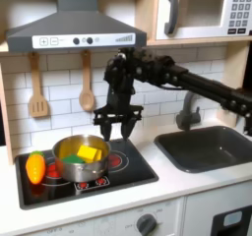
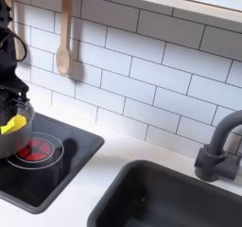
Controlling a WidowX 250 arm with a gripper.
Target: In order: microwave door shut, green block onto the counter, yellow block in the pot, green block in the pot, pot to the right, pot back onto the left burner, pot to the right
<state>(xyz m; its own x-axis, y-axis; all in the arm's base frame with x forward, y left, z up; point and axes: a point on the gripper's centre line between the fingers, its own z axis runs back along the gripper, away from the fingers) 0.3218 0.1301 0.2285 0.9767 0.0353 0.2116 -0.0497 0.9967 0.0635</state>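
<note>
Nearest the lens in the first exterior view, the pale counter (image 1: 182,186) carries a black cooktop (image 1: 118,176) with an orange-and-yellow toy vegetable (image 1: 35,167) at its left edge and the steel pot (image 1: 74,161) between the left and right burners, holding both the yellow block (image 1: 90,153) and the green block (image 1: 73,160). Just above the pot's right rim hangs the black gripper (image 1: 117,129), its fingers spread and clasping nothing. Up at the right the white microwave door (image 1: 197,11) sits closed, while the second exterior view catches the pot's edge (image 2: 21,127) with the yellow block (image 2: 13,124) inside, beside the dark sink (image 2: 170,198) and grey faucet (image 2: 219,150).
</note>
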